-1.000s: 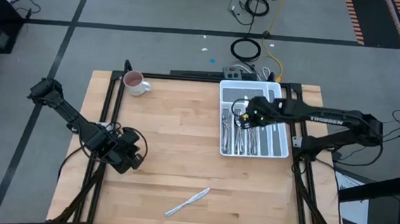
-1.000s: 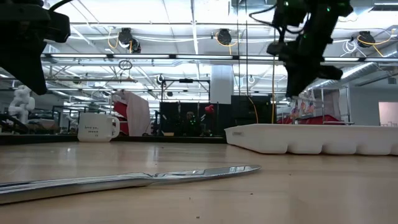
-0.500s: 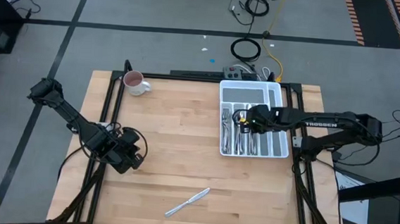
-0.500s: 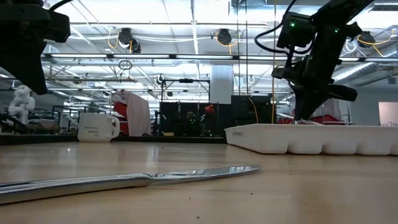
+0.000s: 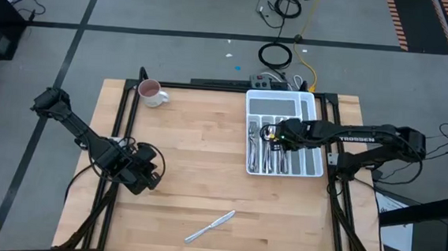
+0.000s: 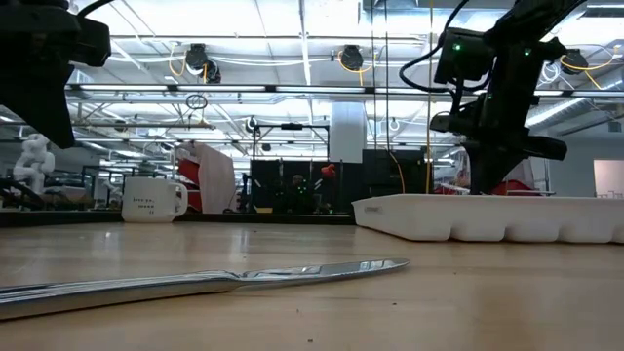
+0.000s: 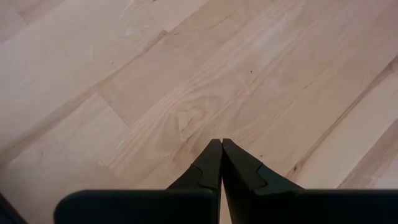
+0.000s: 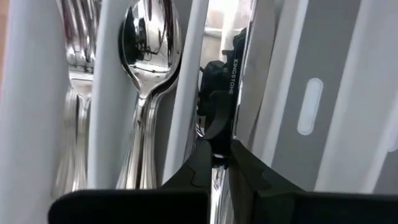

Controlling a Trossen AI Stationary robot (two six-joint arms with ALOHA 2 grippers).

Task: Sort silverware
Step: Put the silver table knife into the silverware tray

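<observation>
The white divided tray [image 5: 285, 135] lies at the far right of the wooden table [image 5: 205, 172] and serves as the reference. The right gripper [image 5: 273, 134] is lowered into the tray's knife compartment, its jaws nearly together around the blade of a knife [image 8: 244, 93] lying there; forks [image 8: 76, 56] and spoons [image 8: 148, 50] fill the compartments alongside it. A single knife [image 5: 210, 226] lies on the bare wood well apart from the tray, toward the table's near edge. A white mug [image 5: 151, 93] stands well to the left of the tray, at the far edge. The left gripper [image 5: 143, 175] waits far from the tray above the left side of the table, jaws clenched on nothing.
</observation>
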